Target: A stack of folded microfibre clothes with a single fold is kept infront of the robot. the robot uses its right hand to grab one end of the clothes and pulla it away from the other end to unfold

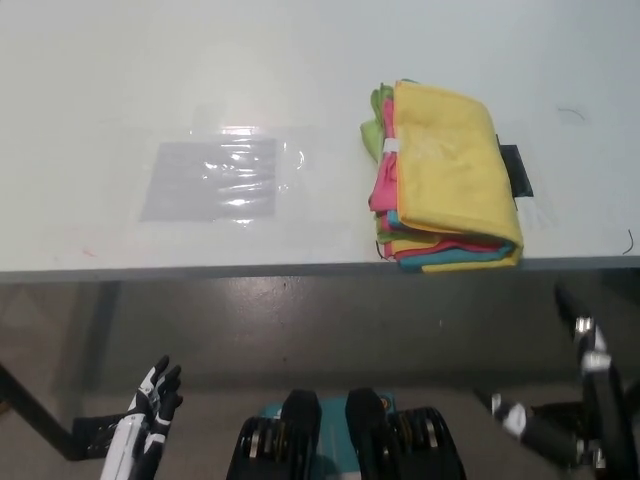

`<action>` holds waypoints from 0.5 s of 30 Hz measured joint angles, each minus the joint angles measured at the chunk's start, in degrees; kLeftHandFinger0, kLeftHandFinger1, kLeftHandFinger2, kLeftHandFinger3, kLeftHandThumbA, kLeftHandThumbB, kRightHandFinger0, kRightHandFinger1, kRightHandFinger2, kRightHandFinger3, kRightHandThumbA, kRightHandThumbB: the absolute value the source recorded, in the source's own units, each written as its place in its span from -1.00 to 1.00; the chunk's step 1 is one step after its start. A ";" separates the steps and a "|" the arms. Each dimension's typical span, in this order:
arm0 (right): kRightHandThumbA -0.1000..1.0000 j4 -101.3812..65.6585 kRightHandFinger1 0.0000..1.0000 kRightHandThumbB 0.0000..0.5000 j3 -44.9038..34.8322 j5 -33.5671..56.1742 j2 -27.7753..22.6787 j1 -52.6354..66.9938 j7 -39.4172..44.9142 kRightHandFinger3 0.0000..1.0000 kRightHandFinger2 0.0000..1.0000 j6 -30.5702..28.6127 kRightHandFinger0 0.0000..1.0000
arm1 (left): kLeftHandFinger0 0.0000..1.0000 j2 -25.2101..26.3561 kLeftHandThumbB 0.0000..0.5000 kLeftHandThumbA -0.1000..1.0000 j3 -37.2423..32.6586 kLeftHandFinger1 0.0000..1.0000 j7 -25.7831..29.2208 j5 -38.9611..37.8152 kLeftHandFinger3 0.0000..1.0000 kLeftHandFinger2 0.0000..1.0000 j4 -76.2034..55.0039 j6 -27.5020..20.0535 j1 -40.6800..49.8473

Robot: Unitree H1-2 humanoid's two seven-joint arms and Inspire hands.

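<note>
While the cloth stack (445,180) lies untouched on the table (300,60), right hand (575,400): fingers spread, empty; left hand (150,415): fingers straight, empty

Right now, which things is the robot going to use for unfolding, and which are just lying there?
For the job:
- stack of folded cloths, yellow one on top, near the table's front edge
- right hand, low beside the table, holding nothing
- table

Just lying about:
- clear plastic sheet
- black patch beside the stack
- left hand, resting below the table
</note>
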 measured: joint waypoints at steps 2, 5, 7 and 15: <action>1.00 -2.35 1.00 0.09 0.08 -2.27 0.08 -4.04 0.52 1.00 1.00 2.31 1.00 | 1.00 0.00 -0.05 0.79 -0.07 1.00 0.00 0.12 1.00 1.00 0.00 0.00 0.00; 1.00 -3.19 1.00 0.04 0.27 -5.86 0.50 -10.65 1.27 1.00 1.00 6.02 1.00 | 1.00 0.04 -0.02 0.79 -0.18 1.00 0.00 0.44 1.00 1.00 0.00 0.00 0.03; 0.95 -2.53 1.00 -0.03 0.51 -7.92 0.93 -14.60 1.47 1.00 1.00 8.36 1.00 | 1.00 0.10 0.01 0.79 -0.25 1.00 -0.01 0.72 1.00 1.00 -0.07 0.00 0.04; 1.00 11.35 1.00 0.01 1.28 -13.91 1.58 -29.70 1.29 1.00 1.00 16.16 1.00 | 1.00 0.70 0.07 0.81 -0.68 1.00 -0.13 1.63 1.00 1.00 -1.03 -0.02 0.11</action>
